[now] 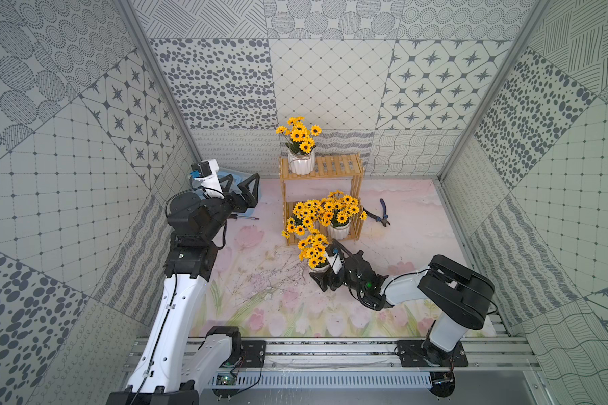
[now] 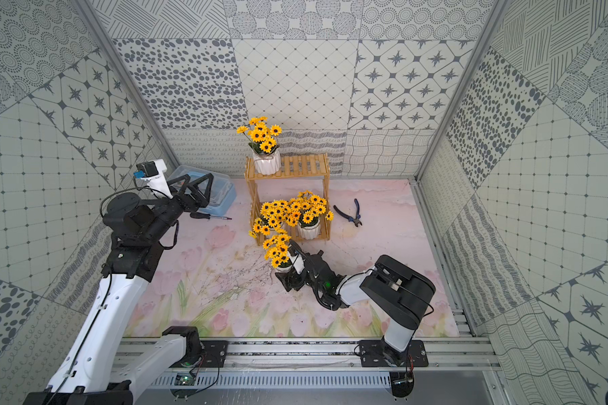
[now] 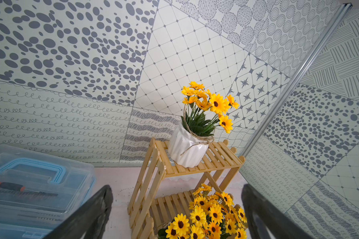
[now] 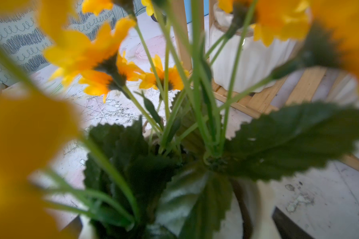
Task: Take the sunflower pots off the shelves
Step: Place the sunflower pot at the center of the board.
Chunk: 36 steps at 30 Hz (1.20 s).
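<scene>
Sunflower pot in right hand, off shelves

Bright, even light, soft shadows (right wrist view blurry).

Right gripper clasps the front pot on the floral mat, just before the shelves. The top pot stands at the upper tier's left end, and the lower pots crowd the bottom tier. Left gripper hangs open over the toolbox. Pliers lie right of the shelves.
</scene>
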Tool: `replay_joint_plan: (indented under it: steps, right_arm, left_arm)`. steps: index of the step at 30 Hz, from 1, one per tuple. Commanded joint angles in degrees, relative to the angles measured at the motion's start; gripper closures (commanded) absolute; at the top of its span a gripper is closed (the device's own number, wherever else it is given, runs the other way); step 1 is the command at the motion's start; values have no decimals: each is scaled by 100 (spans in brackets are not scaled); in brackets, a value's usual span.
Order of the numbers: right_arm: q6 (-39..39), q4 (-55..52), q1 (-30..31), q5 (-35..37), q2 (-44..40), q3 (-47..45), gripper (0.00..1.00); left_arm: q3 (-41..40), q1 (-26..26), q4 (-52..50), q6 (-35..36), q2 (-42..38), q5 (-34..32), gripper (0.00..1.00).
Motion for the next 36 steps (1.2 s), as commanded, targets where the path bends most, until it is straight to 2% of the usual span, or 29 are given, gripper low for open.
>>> replay_joint_plan:
  steps: [1, 4, 9, 12, 19, 22, 26, 30, 36]
  right_arm:
    - [-107, 848, 79, 279, 211, 38, 100]
    - [-191, 873, 169, 369, 317, 54, 100]
    - [-351, -102, 304, 331, 84, 380, 100]
    - [-353, -816, 345, 381, -42, 567, 91]
    - [-341, -1422, 345, 384, -324, 494, 84]
    - [-353, -1662, 345, 248, -355, 520, 74]
    - [-361, -1871, 345, 148, -347, 559, 66]
    - [-382, -2101, 345, 65, -329, 634, 48]
    - [-398, -2359, 345, -36, -260, 743, 33]
  left_arm:
    - [128, 13, -17, 135, 16, 131, 3]
    - [104, 12, -8, 133, -8, 120, 3]
    - [102, 11, -48, 176, -98, 61, 3]
    - [101, 11, -54, 197, -124, 45, 3]
    - [54, 12, 32, 160, -133, 81, 3]
    - [7, 11, 70, 151, -155, 90, 3]
    - [-26, 18, 63, 178, -190, 66, 3]
    - [-63, 12, 95, 145, -203, 62, 3]
    - [-99, 11, 84, 101, -202, 55, 3]
